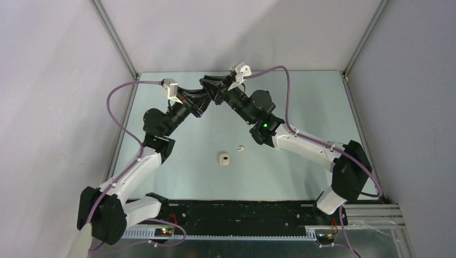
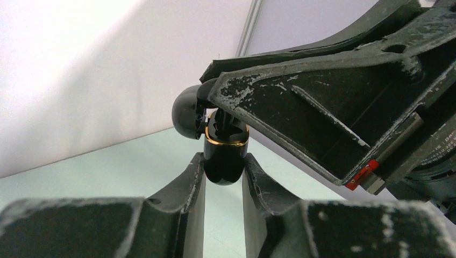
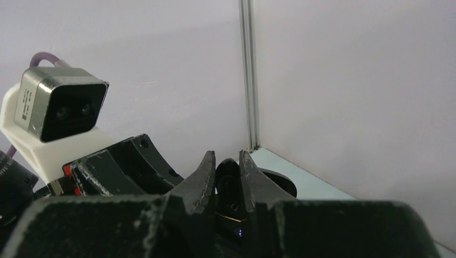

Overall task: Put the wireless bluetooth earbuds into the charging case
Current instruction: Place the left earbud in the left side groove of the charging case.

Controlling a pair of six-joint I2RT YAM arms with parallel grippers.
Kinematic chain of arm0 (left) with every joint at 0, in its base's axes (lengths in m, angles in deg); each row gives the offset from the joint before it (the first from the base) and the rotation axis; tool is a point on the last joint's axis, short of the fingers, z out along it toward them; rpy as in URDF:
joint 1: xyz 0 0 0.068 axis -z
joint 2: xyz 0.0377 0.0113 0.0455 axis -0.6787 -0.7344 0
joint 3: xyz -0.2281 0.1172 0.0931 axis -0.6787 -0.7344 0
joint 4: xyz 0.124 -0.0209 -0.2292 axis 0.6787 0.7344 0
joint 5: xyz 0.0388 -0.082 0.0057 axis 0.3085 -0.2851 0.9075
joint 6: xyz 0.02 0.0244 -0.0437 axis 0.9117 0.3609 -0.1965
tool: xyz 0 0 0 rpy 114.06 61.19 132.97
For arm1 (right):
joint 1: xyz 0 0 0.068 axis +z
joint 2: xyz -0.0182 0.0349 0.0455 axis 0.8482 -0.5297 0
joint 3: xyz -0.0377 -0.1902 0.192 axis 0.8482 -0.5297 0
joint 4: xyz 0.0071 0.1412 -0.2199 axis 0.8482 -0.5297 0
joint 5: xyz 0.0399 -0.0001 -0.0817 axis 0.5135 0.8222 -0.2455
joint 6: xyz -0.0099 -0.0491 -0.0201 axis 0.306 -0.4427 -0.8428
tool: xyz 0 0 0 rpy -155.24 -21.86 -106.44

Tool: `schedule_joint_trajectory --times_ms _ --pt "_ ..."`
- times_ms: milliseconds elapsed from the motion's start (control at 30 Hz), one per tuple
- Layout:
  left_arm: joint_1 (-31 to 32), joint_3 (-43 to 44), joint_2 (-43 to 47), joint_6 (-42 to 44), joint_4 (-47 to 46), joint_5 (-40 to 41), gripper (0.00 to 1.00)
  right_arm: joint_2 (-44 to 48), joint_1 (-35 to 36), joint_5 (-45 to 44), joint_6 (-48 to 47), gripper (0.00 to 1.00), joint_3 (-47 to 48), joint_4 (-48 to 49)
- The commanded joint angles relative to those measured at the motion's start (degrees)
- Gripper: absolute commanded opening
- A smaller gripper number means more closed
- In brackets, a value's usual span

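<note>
Upper centre of the frame: the left gripper (image 2: pixel 225 164) clamps the open black case (image 2: pixel 226 150), and the right gripper (image 3: pixel 227 161) pinches a black earbud (image 3: pixel 228 186) above it. If tilted, the earbud may jam or drop.

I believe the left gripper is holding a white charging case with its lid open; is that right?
Not quite: the charging case in the left gripper is black with a gold rim, not white, as the left wrist view shows. Its lid is indeed open.
</note>
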Motion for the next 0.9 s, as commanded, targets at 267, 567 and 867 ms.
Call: schedule_joint_trajectory --times_ms 267,567,867 --pt "-0.3 4.6 0.6 6.4 -5.1 -2.0 0.00 0.7 1.2 -3.2 6.1 0.00 -0.1 -0.1" --pt "-0.7 4.9 1.1 6.2 -5.0 -0.2 0.00 0.3 1.1 -2.7 2.0 0.04 -0.7 0.1" --pt "-1.1 4.9 0.9 5.4 -4.6 0.7 0.00 0.8 0.7 -1.7 1.0 0.23 -0.7 0.9"
